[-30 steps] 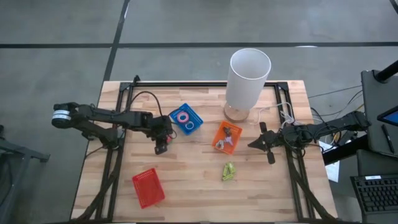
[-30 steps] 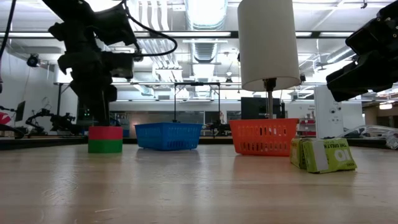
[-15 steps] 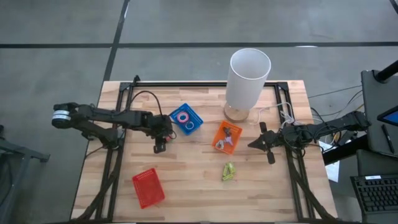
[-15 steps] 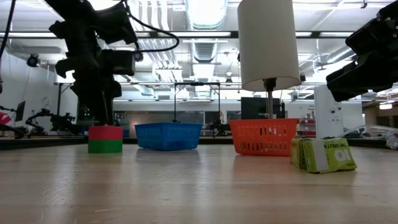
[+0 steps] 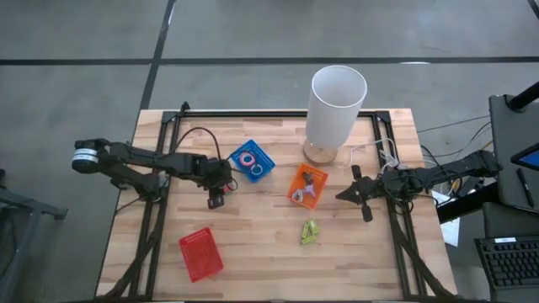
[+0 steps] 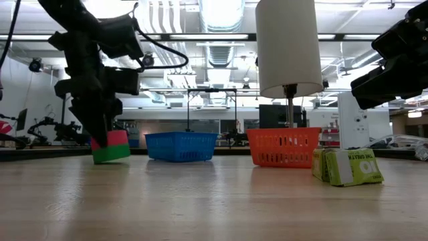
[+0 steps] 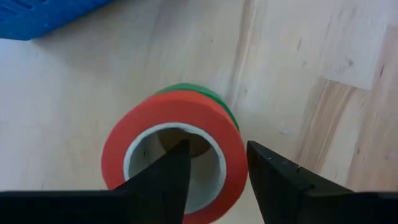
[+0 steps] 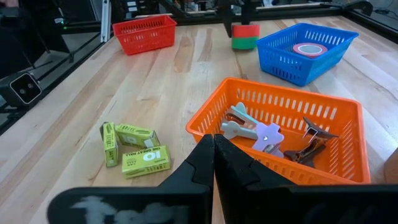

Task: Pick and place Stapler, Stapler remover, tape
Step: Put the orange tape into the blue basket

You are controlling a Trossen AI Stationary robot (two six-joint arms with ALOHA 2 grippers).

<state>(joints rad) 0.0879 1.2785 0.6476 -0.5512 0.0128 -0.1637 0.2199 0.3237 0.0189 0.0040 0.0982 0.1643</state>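
Observation:
A tape roll, red on top with a green lower face [image 7: 180, 118], sits tilted on the wood left of the blue tray [image 5: 252, 160]; it also shows in the low view [image 6: 112, 146] and in the right wrist view [image 8: 244, 35]. My left gripper [image 5: 217, 199] stands over it, closing on its wall. A pink tape roll [image 5: 247, 157] lies in the blue tray. My right gripper [image 8: 213, 155] is shut and holds nothing; it hovers right of the orange tray [image 5: 307, 185], which contains staple removers [image 8: 258, 134]. My left gripper straddles the tape roll's wall [image 7: 233, 155], one finger [image 7: 168, 171] inside the open centre and the other [image 7: 273, 177] outside. The fingers come from above, pointing down. The roll is tilted, with one side of its green base [image 6: 120, 154] raised off the table.
Green staple boxes [image 5: 309, 232] lie near the table's near edge, below the orange tray. A red tray [image 5: 200, 252] sits at the near left. A tall white lamp [image 5: 337, 105] stands behind the orange tray. Bare wood lies between the trays.
The tape roll, which stood flat on the table, has tipped: one side of its base has lifted. The left arm has leaned a little with it. The right arm has kept still.

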